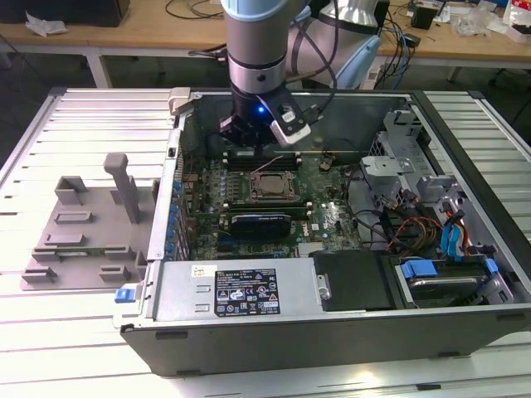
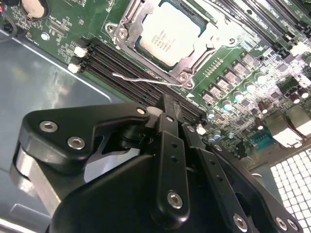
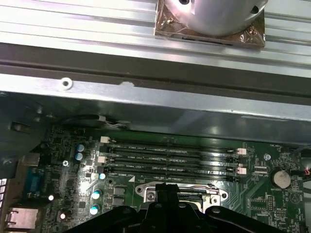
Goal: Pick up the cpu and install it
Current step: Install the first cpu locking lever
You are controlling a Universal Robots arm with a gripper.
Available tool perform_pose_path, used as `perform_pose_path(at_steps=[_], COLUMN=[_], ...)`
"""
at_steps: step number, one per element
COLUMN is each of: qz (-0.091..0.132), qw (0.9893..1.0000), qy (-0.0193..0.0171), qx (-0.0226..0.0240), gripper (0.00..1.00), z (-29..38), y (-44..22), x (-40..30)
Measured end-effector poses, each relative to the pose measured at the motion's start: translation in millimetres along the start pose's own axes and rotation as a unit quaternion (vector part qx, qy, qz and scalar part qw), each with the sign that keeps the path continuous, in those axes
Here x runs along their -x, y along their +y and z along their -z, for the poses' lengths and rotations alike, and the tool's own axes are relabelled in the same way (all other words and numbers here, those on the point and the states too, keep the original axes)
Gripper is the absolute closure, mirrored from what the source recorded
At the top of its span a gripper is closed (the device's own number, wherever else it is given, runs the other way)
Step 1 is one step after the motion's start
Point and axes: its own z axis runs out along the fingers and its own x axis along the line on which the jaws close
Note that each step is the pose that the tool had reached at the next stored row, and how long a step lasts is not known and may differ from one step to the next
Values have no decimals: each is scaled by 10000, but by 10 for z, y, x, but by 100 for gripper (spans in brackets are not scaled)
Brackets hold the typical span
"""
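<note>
The gripper [image 2: 167,109] is seen with its black, matte fingers [image 2: 171,145] brought together into a narrow point, and nothing is held between them. In the second wrist view the finger links are shown as flat plates of dark metal joined by round silver screws, and the tips hang above the black memory slots [image 2: 136,73] without any contact that can be made out. In the exterior view the gripper [image 1: 253,137] is found inside the open computer case [image 1: 332,323], under the grey and pale blue cylindrical arm [image 1: 257,41].

Well to the exterior view's left of the gripper, a grey plastic fixture [image 1: 87,224] of blocky shape is set on the ribbed metal table [image 1: 50,348], with an upright post rising from it. Closer in, the green motherboard [image 1: 332,215] is laid flat in the case.

The cpu [image 2: 170,36] is seated in its socket, just beyond the fingertips across the memory slots. Its top is a flat square of dull silver-grey metal, and it is framed by a bright steel bracket [image 2: 204,46]; a thin wire lever [image 2: 146,78] is seen along the socket's edge. In the exterior view the cpu [image 1: 271,186] lies just in front of the gripper.

To the exterior view's right, tangled cables [image 1: 415,228] and blue plastic clips [image 1: 452,240] are seen.
</note>
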Motion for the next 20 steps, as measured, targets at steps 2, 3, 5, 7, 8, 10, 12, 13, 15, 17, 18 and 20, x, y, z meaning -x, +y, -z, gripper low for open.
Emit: perform_pose_path(at_steps=[2, 3, 5, 7, 8, 10, 12, 13, 15, 17, 18, 20], qz=[0, 0, -7, -62, -199, -401, -588, -627, -684, -804, -827, -846], qw=[10000, 10000, 10000, 10000, 9998, 9992, 9982, 9979, 9976, 9966, 9964, 9963], qy=[-1, 0, -2, -13, -40, -83, -121, -129, -141, -166, -171, -175], qx=[1, 1, 1, -4, -14, -17, -22, -18, -21, -30, -29, -27], gripper=[89, 89, 89, 89, 89, 89, 89, 89, 89, 89, 89, 89], z=[-1, -2, -14, -24, -46, -93, -120, -127, -137, -150, -159, -172], y=[0, 0, -5, -8, -13, -23, -29, -31, -35, -36, -29, -13], x=[1, 1, 33, 46, 51, 55, 61, 68, 87, 97, 98, 99])
